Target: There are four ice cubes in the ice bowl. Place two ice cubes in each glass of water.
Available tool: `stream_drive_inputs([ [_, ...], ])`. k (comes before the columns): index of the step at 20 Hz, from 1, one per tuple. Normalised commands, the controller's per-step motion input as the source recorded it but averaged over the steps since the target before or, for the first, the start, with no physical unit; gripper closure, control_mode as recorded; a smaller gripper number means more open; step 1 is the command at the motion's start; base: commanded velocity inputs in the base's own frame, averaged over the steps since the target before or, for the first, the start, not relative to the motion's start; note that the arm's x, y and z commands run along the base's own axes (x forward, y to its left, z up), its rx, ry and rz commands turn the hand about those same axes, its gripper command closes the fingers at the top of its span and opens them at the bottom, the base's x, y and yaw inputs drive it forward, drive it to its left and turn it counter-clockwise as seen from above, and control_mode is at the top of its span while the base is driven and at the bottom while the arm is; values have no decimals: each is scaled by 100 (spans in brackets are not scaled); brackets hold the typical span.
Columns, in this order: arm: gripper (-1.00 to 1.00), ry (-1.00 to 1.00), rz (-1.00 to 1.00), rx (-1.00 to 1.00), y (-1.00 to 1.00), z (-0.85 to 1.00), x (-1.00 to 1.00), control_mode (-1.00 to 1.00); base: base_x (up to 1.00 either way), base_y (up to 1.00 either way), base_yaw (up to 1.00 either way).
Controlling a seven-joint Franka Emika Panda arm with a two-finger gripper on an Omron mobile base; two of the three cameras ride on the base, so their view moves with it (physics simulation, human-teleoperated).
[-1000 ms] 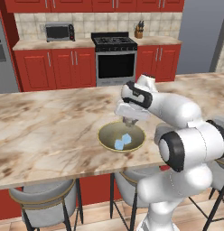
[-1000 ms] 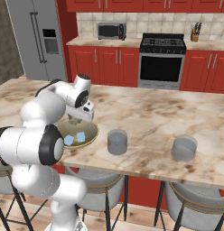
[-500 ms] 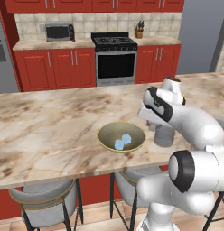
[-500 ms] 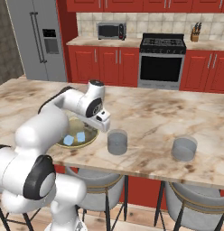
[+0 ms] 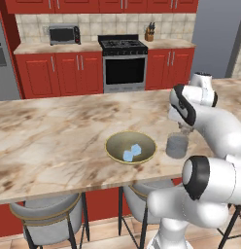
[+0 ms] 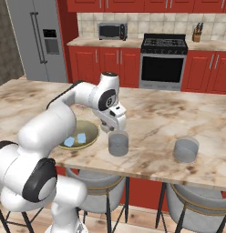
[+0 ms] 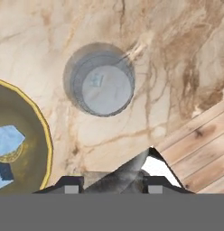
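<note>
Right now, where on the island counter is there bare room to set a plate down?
Bare marble lies left of the ice bowl and between the two glasses. It is crowded where the tool hangs near the near glass, beside the bowl.

Bright, even rendered light; soft shadows, slight pixelation.

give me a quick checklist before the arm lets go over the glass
1. Gripper above the near glass: not yet, it hangs off to the side of the rim.
2. Ice cube between the fingers: cannot tell, none is clearly seen there.
3. Near glass upright on the counter: ok.
4. Cubes left in the bowl: ok, two ice cubes lie inside.
5. Far glass upright and out of the way: ok.
6. Near glass beside the bowl, not touching: ok.
</note>
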Motion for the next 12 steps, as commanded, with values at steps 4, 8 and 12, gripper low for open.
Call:
stream_drive_inputs([
  [4, 100, 1, -15, 0, -34, 0, 15, -100, 0, 0, 0],
  [8, 100, 0, -12, -1, -15, -4, 27, -100, 0, 0, 0],
  [12, 100, 0, -9, -4, -1, -11, 19, -100, 0, 0, 0],
])
